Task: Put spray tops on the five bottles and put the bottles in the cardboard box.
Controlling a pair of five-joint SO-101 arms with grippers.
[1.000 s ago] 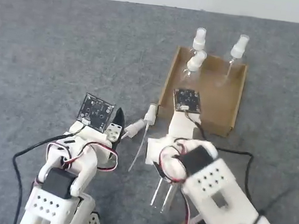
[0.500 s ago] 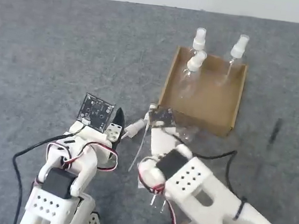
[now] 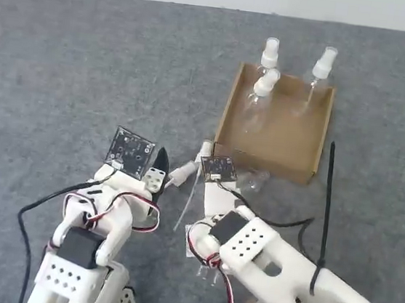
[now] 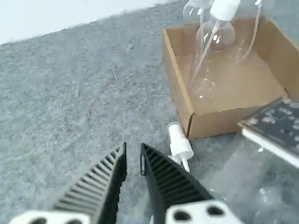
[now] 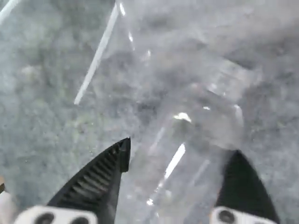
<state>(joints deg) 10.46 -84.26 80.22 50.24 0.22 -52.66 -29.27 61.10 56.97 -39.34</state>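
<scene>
A clear bottle [image 5: 187, 126] without a top lies on the grey carpet between the fingers of my right gripper [image 5: 180, 161], which is open and straddles it. In the high view this bottle [image 3: 255, 179] pokes out below the right gripper, on the side away from the cardboard box [image 3: 230, 111]. Three bottles with spray tops [image 3: 266, 84] stand at the box's far end. Two loose spray tops [image 3: 184, 171] lie between the arms. My left gripper [image 4: 132, 150] is shut and empty, a short way from one spray top [image 4: 180, 147].
More clear bottles [image 3: 208, 273] lie partly under the right arm [image 3: 258, 242]. A thin dip tube [image 5: 97, 55] stretches across the carpet beside the bottle. Open carpet spreads to the left and far side of the table. A black cable [image 3: 327, 195] runs past the box.
The right arm has swung back from the box's front edge toward the left arm and come down over the lying bottle. The left arm has not moved.
</scene>
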